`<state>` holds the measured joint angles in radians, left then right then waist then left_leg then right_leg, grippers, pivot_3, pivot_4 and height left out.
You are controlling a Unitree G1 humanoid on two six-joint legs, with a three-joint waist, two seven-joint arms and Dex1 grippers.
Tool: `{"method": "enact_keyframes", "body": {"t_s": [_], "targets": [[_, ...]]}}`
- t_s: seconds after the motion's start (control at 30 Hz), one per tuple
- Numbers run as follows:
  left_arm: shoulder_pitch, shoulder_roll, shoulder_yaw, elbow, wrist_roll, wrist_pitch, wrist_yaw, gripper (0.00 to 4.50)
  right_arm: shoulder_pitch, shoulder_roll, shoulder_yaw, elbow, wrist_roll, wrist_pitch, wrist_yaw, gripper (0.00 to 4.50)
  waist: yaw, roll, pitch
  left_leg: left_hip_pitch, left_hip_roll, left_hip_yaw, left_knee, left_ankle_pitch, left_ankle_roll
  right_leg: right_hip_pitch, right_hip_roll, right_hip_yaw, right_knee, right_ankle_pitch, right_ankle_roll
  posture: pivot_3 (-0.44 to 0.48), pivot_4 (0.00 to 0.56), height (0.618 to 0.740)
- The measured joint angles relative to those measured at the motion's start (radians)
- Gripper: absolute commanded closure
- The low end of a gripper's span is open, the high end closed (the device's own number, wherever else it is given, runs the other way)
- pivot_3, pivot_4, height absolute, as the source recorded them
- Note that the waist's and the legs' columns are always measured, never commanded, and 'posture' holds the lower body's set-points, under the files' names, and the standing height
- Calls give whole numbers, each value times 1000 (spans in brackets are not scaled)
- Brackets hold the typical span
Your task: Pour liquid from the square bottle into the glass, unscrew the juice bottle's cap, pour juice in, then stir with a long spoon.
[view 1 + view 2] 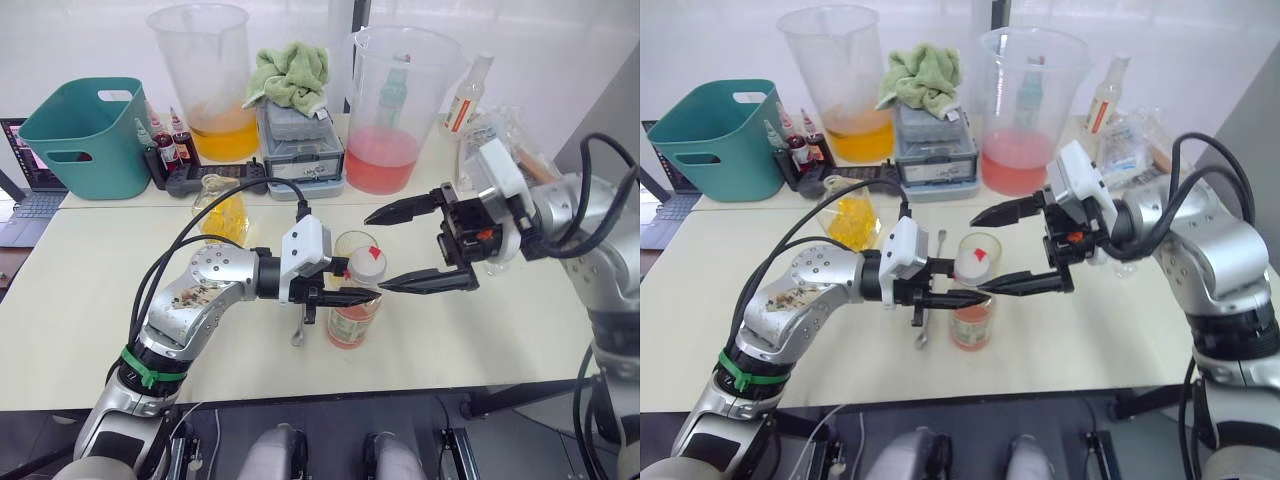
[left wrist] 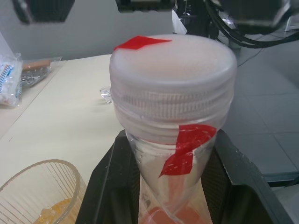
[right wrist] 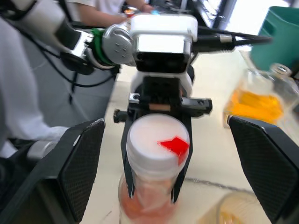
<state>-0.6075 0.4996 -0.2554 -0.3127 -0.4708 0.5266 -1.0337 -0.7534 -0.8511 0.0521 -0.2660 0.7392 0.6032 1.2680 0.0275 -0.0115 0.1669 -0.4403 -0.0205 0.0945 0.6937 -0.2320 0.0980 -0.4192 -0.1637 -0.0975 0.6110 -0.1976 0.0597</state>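
Near edge of the table (image 1: 90, 330): juice bottle (image 1: 353, 318) upright, cap (image 1: 367, 262) on and marked with red tape. Left gripper (image 1: 345, 294) clamped round the bottle's neck just under the cap, reaching in from the left. Long spoon (image 1: 300, 325) flat on the table just left of the bottle. Right gripper (image 1: 402, 247) spread wide, fingers either side of the cap, touching nothing. Glass (image 1: 354, 246) just behind the bottle. Farther left, square bottle (image 1: 224, 212) with yellow liquid. Far back: two jugs (image 1: 205, 80), teal bin (image 1: 88, 135).
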Motion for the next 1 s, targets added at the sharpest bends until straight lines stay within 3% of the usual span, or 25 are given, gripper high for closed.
{"method": "enact_keyframes", "body": {"t_s": [0.2,0.43,0.53,0.73,1.0], "targets": [[-3,-14,-3,26,0,-20,-12,3228,162,54,-86,-241,42,129,-307,37,9,0,0,0,0,0,1,0,0,0,0,0,-1,0,0,0,150,740],[-9,-19,-6,54,0,-46,-34,3228,173,79,-104,-306,103,209,-446,37,12,0,0,0,0,0,1,2,4,0,1,0,-1,0,0,0,150,740],[-10,-19,-6,58,1,-51,-38,3228,173,79,-104,-306,111,218,-461,757,12,0,0,0,0,0,1,3,6,0,1,0,-1,0,0,0,150,740],[-8,-18,-6,66,2,-65,-39,3228,172,79,-97,-295,127,226,-432,2823,11,0,0,0,0,0,1,4,8,0,1,0,-1,0,0,0,150,740],[4,-1,0,50,4,-67,-38,3228,66,71,10,-134,33,99,-196,2853,7,0,-2,1,1,1,1,3,8,0,3,0,-1,0,0,0,150,740]]}}
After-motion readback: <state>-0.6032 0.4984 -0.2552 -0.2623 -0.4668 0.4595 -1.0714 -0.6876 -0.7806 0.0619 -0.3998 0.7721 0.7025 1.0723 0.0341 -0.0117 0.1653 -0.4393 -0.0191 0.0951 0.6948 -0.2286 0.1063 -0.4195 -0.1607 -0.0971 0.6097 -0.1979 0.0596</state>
